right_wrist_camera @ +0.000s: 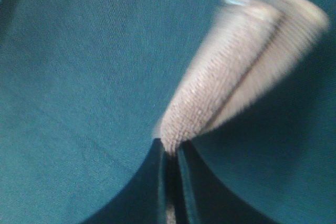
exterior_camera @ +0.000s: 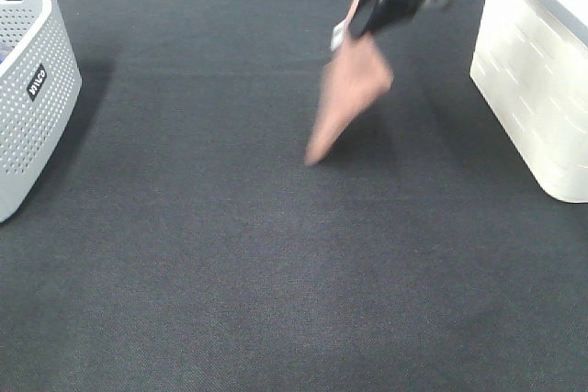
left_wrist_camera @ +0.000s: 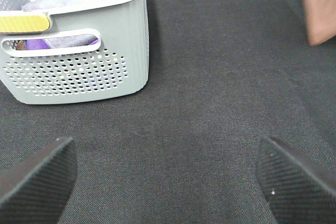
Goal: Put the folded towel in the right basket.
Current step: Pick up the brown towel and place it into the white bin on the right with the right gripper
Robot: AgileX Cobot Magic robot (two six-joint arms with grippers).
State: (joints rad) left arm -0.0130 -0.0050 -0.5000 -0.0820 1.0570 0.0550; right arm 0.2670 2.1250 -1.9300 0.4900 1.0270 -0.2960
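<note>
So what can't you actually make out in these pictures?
Inside of the right basket: high view, cut off by the picture edge.
Contents of the left basket: left wrist view, mostly behind its wall.
Folds of the towel: right wrist view, motion blur.
Most of the right gripper: high view, past the top edge.

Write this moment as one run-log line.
right end effector: shut on towel | towel: hanging, outside right basket | left end effector: open, empty

— Where's the right hand (exterior_camera: pixel 366 27)?
— Up at the far side, arm slanting down from above, its fingers (right_wrist_camera: pixel 149 192) pinched together on the towel (exterior_camera: pixel 349 98).
— And the left hand (left_wrist_camera: pixel 168 179)?
— Pointed more forward than down, fingertips (left_wrist_camera: pixel 37 174) spread wide apart, nothing between them.
</note>
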